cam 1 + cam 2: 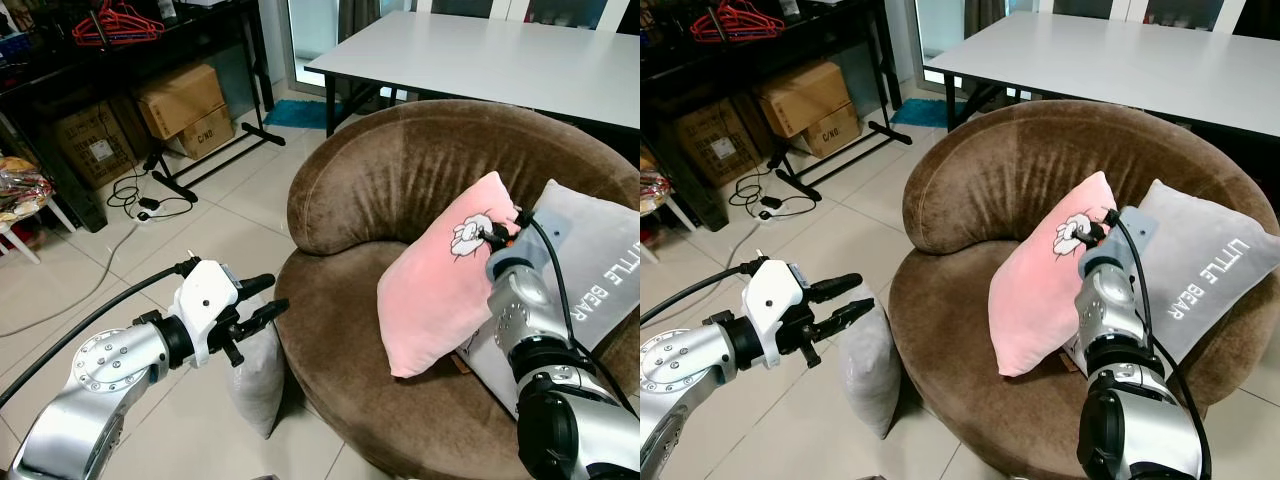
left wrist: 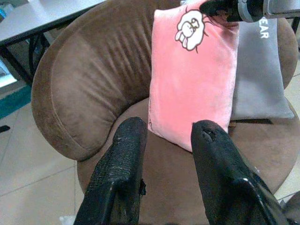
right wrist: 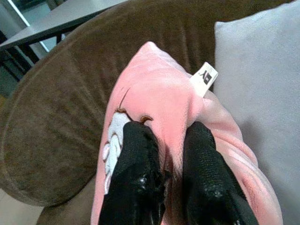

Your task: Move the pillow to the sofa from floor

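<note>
Pillow (image 1: pixel 440 275), pink plush, pinched by right pincer (image 3: pixel 164 154)

1. A floor (image 1: pixel 230 215) of pale square tiles is laid throughout.
2. A white table (image 1: pixel 500 60) on dark legs is set at 1 o'clock.
3. A black shelf unit (image 1: pixel 130 60) is placed at 10 o'clock, with red hangers (image 1: pixel 115 22) on top.
4. Cardboard boxes (image 1: pixel 180 105) are stacked beneath it.
5. Black cables (image 1: pixel 145 195) are coiled on the tiles nearby.
6. A teal mat (image 1: pixel 300 112) is seen at 12 o'clock.
</note>
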You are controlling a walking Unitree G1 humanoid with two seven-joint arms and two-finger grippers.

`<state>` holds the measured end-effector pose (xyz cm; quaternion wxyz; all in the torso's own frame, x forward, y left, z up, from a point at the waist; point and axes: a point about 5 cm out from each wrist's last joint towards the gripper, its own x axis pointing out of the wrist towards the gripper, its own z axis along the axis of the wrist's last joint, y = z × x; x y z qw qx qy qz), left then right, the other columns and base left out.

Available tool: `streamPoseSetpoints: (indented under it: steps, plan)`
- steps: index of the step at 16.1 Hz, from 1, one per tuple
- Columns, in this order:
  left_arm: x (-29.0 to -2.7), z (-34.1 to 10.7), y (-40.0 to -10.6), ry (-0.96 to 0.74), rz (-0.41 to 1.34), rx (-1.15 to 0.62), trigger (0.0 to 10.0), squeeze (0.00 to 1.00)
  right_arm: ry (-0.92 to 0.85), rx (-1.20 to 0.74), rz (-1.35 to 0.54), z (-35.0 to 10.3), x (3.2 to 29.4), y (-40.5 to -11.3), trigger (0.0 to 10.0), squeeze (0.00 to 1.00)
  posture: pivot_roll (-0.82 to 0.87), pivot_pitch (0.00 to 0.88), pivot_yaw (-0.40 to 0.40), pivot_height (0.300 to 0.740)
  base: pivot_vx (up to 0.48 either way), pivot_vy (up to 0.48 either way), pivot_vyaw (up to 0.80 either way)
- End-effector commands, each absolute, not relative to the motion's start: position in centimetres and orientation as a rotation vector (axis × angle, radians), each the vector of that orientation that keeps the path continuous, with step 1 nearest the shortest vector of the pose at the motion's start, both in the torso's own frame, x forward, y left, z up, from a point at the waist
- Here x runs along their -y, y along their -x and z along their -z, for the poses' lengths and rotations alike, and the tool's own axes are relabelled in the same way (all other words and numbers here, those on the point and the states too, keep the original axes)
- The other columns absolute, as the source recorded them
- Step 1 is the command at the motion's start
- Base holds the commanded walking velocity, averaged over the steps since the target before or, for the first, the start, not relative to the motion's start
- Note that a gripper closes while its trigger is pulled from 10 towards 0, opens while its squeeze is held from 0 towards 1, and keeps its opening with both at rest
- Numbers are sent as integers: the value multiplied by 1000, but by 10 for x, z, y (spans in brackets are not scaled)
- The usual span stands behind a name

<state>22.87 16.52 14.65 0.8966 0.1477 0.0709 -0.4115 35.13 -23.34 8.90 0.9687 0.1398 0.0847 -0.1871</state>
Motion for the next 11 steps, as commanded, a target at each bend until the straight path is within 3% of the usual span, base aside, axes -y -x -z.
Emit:
streamPoseSetpoints:
  steps: [1, 5, 8, 10, 11]
  plan:
    - [-167, -147, -229, -306, 872, -169, 10000, 0, -245, -126, 392, -98, 236, -355, 10000, 1000, -56, 0, 111, 740, 0, 0, 0]
    - [-166, -146, -228, -283, 866, -160, 10000, 0, -16, 56, 376, -131, 249, -351, 10000, 1000, -66, 0, 104, 740, 0, 0, 0]
    - [-165, -143, -229, -268, 779, -161, 10000, 0, 6, 158, 305, -155, 249, -334, 10000, 1000, -65, 0, 81, 740, 0, 0, 0]
    - [-166, -142, -231, -277, 653, -126, 10000, 0, 34, 190, 224, -164, 234, -319, 10000, 1000, -71, 0, 70, 740, 0, 0, 0]
    - [-167, -142, -229, -253, 579, -101, 10000, 0, -5, 170, 95, -164, 210, -309, 10000, 1000, -70, 0, 57, 740, 0, 0, 0]
